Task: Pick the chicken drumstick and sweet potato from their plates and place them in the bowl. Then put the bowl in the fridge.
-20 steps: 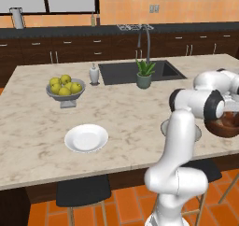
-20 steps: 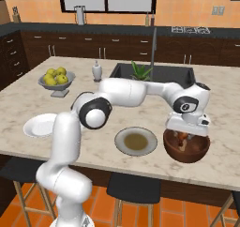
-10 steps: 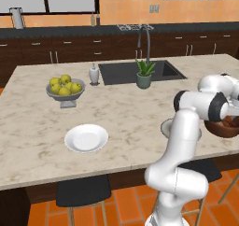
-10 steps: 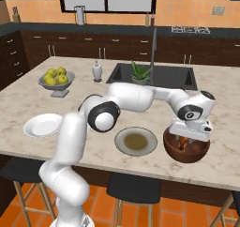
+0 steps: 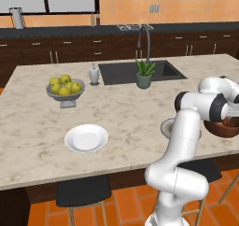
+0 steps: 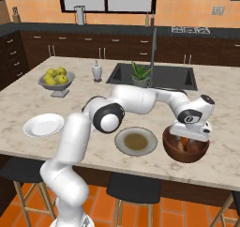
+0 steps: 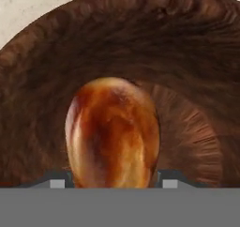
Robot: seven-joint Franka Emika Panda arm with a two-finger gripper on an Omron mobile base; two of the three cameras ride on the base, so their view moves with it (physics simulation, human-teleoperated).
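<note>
Currently the tool (image 6: 188, 138) sits inside the bowl (image 6: 174, 149), clenched on the chicken drumstick (image 7: 112, 132). Grey-green plate (image 6: 136, 141) lies at the bowl's 9 o'clock.

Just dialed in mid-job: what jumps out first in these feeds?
The gripper is down inside the dark wooden bowl at the counter's front right, with the glossy reddish-brown chicken drumstick between its fingertips, just above the bowl's bottom. Beside the bowl sits the grey-green plate, bare, and further left the white plate, also bare. At the back left stands a grey pedestal bowl of apples.
</note>
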